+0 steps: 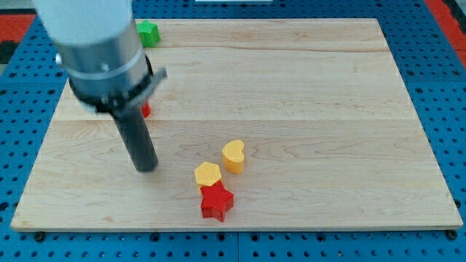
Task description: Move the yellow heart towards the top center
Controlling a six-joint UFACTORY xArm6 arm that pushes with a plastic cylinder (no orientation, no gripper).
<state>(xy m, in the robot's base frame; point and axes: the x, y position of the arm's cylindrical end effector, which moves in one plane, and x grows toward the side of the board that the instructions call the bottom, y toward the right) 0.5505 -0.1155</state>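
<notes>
No jaws here, nothing held: the tip (pixel 148 167) stands well left of the yellow heart (pixel 234 156), a light, rigid, slippery block; it should push its bottom edge.

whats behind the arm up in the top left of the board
A green block pokes out at the arm's right near the board's top edge, and a sliver of a red block shows lower down. The arm hides the rest of both, so their shapes can't be told.

Pale wooden worktop (pixel 306 94) carrying a yellow heart (pixel 234 156) near the middle, a yellow hexagon (pixel 207 175) just lower left of it, touching a red star (pixel 216 201) below. Green block (pixel 148 33) at the top left edge; red block (pixel 146 110) mostly hidden behind the rod.
</notes>
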